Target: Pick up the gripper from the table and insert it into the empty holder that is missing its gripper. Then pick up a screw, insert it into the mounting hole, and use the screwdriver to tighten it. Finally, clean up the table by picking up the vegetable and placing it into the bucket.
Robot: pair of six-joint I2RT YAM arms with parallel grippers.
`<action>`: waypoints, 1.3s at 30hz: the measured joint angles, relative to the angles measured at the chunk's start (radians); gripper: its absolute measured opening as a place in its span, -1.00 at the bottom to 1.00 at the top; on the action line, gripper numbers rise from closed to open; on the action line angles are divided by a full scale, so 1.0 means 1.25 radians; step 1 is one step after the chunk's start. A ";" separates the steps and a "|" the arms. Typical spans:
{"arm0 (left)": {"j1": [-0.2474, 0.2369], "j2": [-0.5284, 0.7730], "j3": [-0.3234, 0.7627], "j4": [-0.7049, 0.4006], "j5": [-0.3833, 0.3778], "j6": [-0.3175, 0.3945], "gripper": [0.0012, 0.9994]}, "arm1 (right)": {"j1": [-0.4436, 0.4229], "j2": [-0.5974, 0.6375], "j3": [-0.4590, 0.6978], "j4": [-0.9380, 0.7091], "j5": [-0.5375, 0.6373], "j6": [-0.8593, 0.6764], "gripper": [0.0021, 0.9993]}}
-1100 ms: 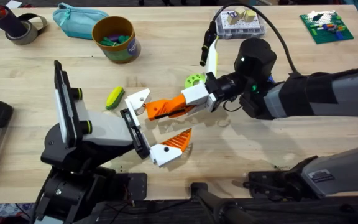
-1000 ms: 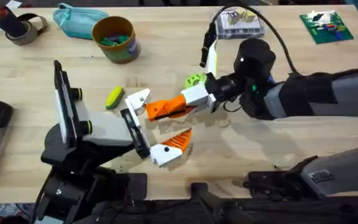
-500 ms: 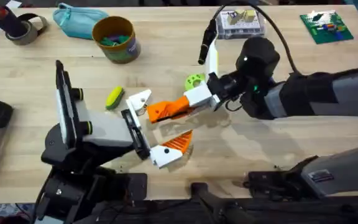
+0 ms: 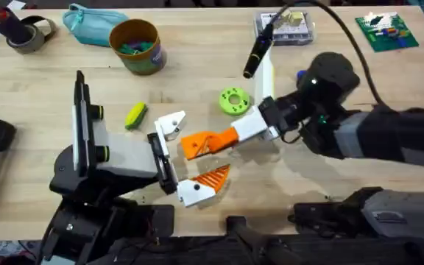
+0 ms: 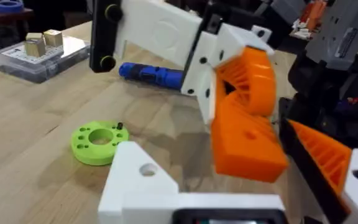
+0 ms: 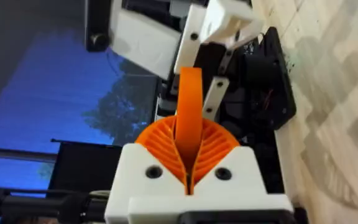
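Orange gripper pinched in right hand, between spread left hand fingers.

Both arms were grey and black, with rounded joint housings. The right arm showed a small green light and a black cable looping above it. Each pincer had white blocky finger mounts with dark screw holes; the right pincer carried orange ribbed pads.
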 joint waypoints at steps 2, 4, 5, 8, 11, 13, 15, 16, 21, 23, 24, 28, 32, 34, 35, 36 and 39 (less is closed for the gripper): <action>0.000 0.000 0.000 0.000 0.003 0.000 0.97 | 0.000 -0.018 -0.011 0.000 0.000 0.000 -0.96; 0.000 0.000 0.000 0.000 0.003 0.000 0.97 | 0.000 -0.025 -0.012 -0.001 0.000 -0.002 -0.96; 0.000 0.000 0.000 0.000 0.003 0.000 0.97 | 0.000 -0.026 -0.012 -0.001 0.000 -0.002 -0.96; 0.000 0.000 0.000 0.000 0.003 0.000 0.97 | 0.000 -0.026 -0.013 -0.004 0.000 -0.002 -0.96; 0.000 0.000 0.000 0.000 0.004 0.000 0.97 | 0.000 -0.025 -0.013 -0.004 0.002 -0.002 -0.96; 0.000 0.000 0.000 0.000 0.005 0.000 0.97 | 0.000 -0.025 -0.013 -0.009 0.007 -0.002 -0.96; 0.000 0.000 0.000 0.000 0.005 0.000 0.97 | 0.002 -0.022 -0.013 -0.027 0.015 -0.012 -0.96; 0.000 0.000 0.000 0.000 0.005 0.000 0.97 | 0.005 -0.020 -0.013 -0.042 0.020 -0.021 -0.96; 0.000 0.000 0.000 0.000 0.005 0.000 0.97 | 0.034 -0.002 -0.016 -0.134 0.049 -0.087 -0.96; 0.000 0.000 0.000 0.000 0.005 0.000 0.97 | 0.039 -0.001 -0.017 -0.146 0.058 -0.112 -0.96; 0.000 0.000 0.000 0.000 0.005 0.000 0.97 | 0.039 -0.001 -0.017 -0.147 0.061 -0.124 -0.96; 0.000 0.000 0.000 0.000 0.005 0.000 0.97 | 0.039 0.000 -0.017 -0.148 0.073 -0.161 -0.96; 0.000 0.000 0.000 0.000 0.005 0.000 0.97 | 0.039 0.023 -0.017 -0.148 0.077 -0.189 -0.96; 0.000 0.000 0.000 0.000 0.005 0.000 0.97 | 0.039 0.038 -0.017 -0.150 0.079 -0.195 -0.96; 0.000 0.000 0.000 0.000 0.005 0.000 0.97 | 0.039 0.043 -0.017 -0.150 0.079 -0.196 -0.96; 0.000 0.000 0.000 0.000 0.005 0.000 0.97 | 0.039 0.046 -0.017 -0.150 0.079 -0.198 -0.96; 0.000 0.000 0.000 0.000 0.005 0.000 0.97 | 0.038 0.046 -0.017 -0.147 0.079 -0.203 -0.96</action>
